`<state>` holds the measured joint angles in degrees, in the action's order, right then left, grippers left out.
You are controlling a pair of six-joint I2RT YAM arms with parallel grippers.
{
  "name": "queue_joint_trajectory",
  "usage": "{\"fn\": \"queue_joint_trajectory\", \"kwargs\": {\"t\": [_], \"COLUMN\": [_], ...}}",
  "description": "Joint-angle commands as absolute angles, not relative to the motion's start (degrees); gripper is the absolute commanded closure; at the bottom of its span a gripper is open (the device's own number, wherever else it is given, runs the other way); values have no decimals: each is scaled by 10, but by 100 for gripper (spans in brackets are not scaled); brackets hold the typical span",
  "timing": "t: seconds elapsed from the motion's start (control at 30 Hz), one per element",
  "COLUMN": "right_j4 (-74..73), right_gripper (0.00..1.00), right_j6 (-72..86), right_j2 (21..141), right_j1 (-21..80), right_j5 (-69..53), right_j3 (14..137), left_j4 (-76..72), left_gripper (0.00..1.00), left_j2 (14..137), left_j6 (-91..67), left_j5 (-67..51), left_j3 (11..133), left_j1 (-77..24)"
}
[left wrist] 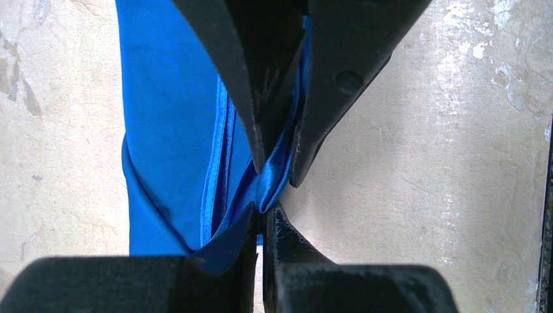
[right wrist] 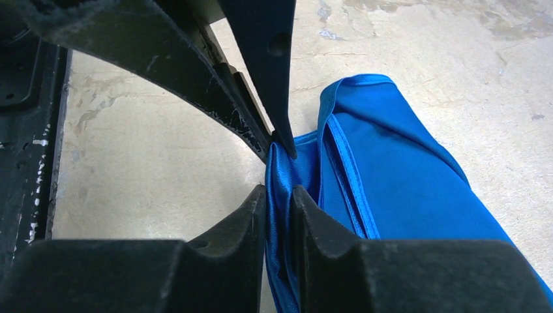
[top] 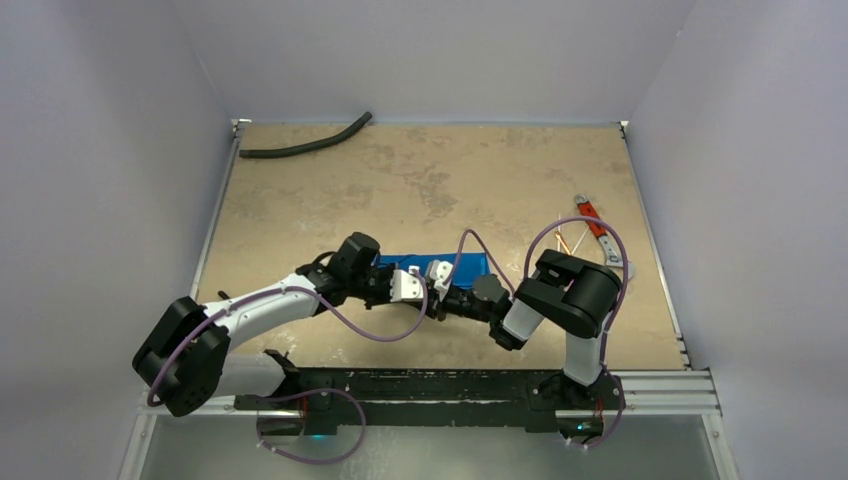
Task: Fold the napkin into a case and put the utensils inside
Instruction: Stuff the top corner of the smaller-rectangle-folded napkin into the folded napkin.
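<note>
Napkin (right wrist: 404, 189) lies folded on the surface (top: 420, 180), one edge pinched by both left end effector (left wrist: 264, 212) and right end effector (right wrist: 279, 195).

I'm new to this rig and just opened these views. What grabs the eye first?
The bright blue napkin lies mid-table, folded into a strip, with the left gripper and right gripper both pinching its near edge. Near the right edge lie the utensils beside a red-handled wrench. A black hose rests at the far left.
</note>
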<state>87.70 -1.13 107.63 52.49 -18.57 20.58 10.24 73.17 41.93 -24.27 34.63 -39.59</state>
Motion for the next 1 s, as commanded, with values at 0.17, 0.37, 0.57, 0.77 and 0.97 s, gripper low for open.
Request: {"fn": "queue_joint_trajectory", "kwargs": {"t": [0.17,0.37,0.57,0.77,0.97], "right_j4": [1198,1194,1141,1118,1092], "right_gripper": [100,100,100,100,100], "right_j6": [23,70,85,100,119], "right_j2": [1076,1086,1087,1095,1103], "right_j1": [525,509,500,491,486], "right_j5": [-207,-228,-249,-259,-275], "right_j3": [221,220,226,229,242], "left_j4": [89,85,120,164,101], "left_gripper": [100,84,64,51,34], "left_j2": [712,705,670,623,694], "left_j6": [402,391,376,371,263], "left_j5": [-260,-242,-217,-190,-133], "left_j3": [354,357,366,370,399], "left_j1": [-390,-390,-387,-381,-335]}}
